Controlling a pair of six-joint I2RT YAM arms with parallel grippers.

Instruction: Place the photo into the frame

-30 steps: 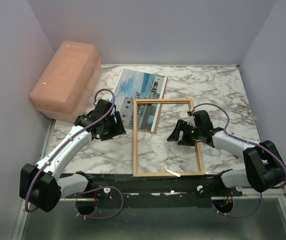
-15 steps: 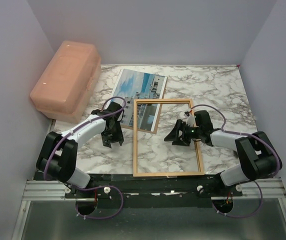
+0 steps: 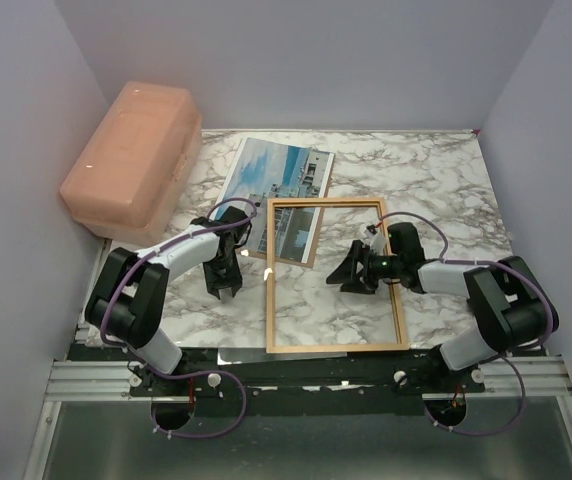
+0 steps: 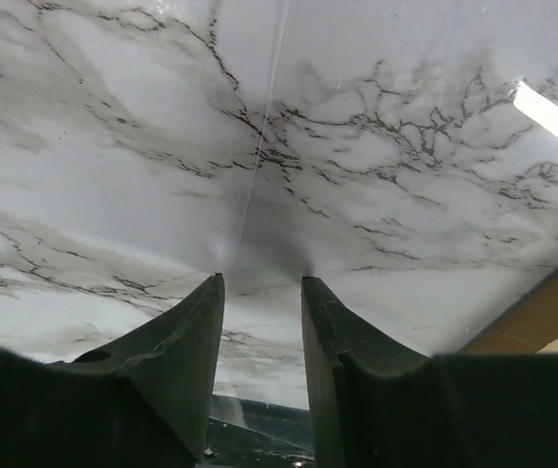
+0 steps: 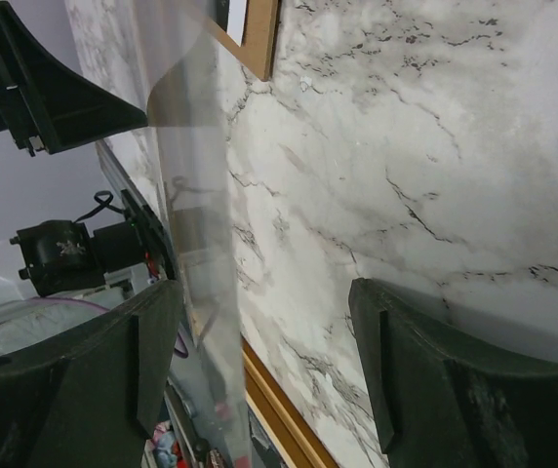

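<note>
The orange-brown frame [image 3: 336, 347] lies flat at the table's middle, and a piece of it shows in the right wrist view [image 5: 259, 44]. The photo [image 3: 276, 178] lies behind it, its near part under the frame's far left corner. My left gripper [image 3: 227, 289] is low over bare marble just left of the frame, its fingers a little apart and empty [image 4: 262, 283]. My right gripper [image 3: 351, 278] is inside the frame's opening, wide open [image 5: 264, 288]. A clear sheet [image 5: 196, 195] stands tilted between its fingers, close to the left one.
A pink plastic box [image 3: 131, 160] stands at the back left. A brown backing board edge [image 3: 291, 262] shows under the photo. A thin clear-sheet edge [image 4: 259, 146] runs across the marble in the left wrist view. A brown wooden edge [image 4: 542, 317] shows at its right.
My left arm has swung in, and its gripper has moved nearer and down, toward the table. My right gripper has shifted slightly left inside the frame.
</note>
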